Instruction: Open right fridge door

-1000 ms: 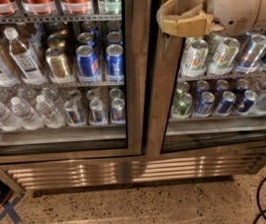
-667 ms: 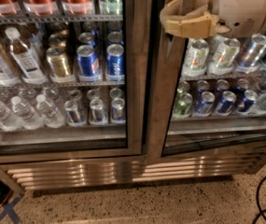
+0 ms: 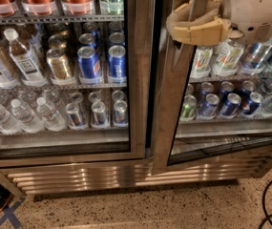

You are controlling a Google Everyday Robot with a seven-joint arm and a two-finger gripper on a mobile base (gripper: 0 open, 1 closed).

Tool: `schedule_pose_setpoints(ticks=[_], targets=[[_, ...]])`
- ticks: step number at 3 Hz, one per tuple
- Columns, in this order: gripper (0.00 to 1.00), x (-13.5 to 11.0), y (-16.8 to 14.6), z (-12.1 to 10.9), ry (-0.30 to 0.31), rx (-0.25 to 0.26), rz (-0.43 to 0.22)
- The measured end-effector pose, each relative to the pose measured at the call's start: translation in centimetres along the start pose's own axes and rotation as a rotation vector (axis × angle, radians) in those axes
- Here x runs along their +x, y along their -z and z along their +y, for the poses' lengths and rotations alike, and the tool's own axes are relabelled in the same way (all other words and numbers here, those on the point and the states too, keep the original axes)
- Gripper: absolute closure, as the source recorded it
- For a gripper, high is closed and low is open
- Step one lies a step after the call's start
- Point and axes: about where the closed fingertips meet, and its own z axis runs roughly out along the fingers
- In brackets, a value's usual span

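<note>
Cut off at top right, the gripper (image 3: 196, 28) is overlapping the steel-framed right fridge door (image 3: 171, 118), apparently standing ajar; whether it is gripping is unclear.

The right fridge door (image 3: 170, 128) is cropped at top — its frame partly hides the gripper (image 3: 189, 22) there.

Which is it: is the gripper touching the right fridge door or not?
Touching. In the camera view the gripper overlaps the right fridge door at its frame, and the door moves with it.
</note>
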Motion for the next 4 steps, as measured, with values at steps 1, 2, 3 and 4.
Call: schedule_pose_setpoints(ticks=[1, 2, 3, 4], targets=[[1.00, 0.0, 0.1, 0.0, 0.000, 0.000, 0.000], [1.00, -0.5, 0.7, 0.9, -0.009, 0.014, 0.013], [1.00, -0.5, 0.4, 0.6, -0.008, 0.011, 0.006], [1.00, -1.1, 0.8, 1.0, -0.008, 0.017, 0.016]])
